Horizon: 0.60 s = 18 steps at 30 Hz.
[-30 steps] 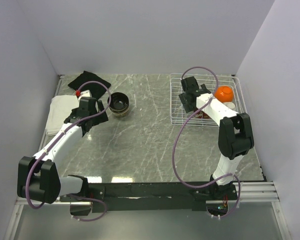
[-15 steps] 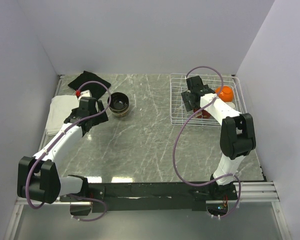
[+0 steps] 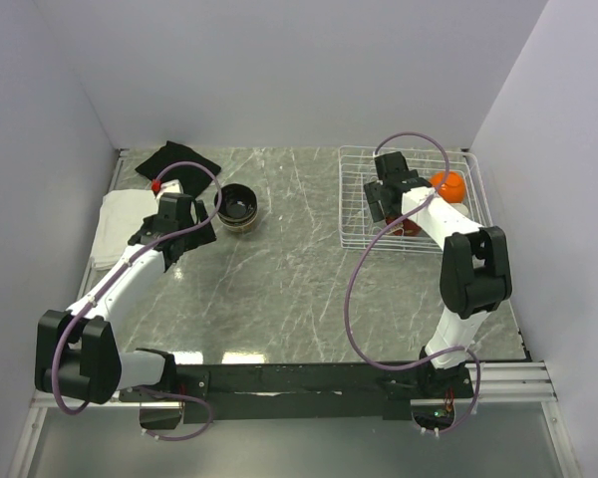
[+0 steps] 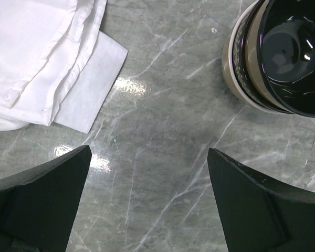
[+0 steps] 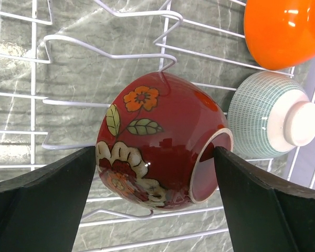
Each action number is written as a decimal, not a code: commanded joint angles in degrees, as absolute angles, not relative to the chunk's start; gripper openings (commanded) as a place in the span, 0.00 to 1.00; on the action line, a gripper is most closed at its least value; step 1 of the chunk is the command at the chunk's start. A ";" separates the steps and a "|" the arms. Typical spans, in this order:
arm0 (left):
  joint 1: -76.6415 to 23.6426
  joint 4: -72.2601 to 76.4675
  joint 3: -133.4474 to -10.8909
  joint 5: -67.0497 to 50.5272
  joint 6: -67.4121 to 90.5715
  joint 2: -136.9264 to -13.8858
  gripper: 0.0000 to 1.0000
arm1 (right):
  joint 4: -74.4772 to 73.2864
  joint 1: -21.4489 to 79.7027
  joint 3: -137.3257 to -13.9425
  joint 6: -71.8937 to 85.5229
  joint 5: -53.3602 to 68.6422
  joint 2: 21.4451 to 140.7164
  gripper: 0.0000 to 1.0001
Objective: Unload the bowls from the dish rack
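Marble tabletop (image 3: 299,269): right claw (image 5: 155,173) nearer red bowl (image 5: 157,131)

I see my right gripper (image 3: 387,204) low inside the dish rack (image 3: 354,227) at upper right, beside an orange bowl (image 3: 448,185); my left gripper (image 3: 182,212) sits left of a dark bowl (image 3: 238,206).

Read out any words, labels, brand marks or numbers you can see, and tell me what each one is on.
None: no readable text in any view.
The red bowl carries only painted flowers and leaves.
The orange bowl, the green-checked bowl, the black-glazed bowl, the dish rack, the white cloth and the black cloth show no lettering.
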<state>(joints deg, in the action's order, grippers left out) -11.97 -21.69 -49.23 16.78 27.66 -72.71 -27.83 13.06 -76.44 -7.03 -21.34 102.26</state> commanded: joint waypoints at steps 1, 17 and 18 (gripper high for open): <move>-11.87 -20.13 -50.98 16.17 27.25 -72.60 0.99 | -29.09 11.95 -76.02 -3.78 -22.58 102.48 0.94; -11.87 -20.21 -51.07 16.00 27.33 -72.69 0.99 | -29.62 11.87 -75.76 -2.29 -30.32 97.03 0.78; -11.87 -20.21 -51.06 15.91 27.33 -72.60 0.99 | -29.62 11.78 -75.67 -2.11 -30.15 97.29 0.78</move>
<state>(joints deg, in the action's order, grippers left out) -11.97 -21.69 -49.23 16.58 27.66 -72.86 -28.93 12.82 -76.38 -3.46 -26.48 100.07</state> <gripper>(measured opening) 0.995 0.811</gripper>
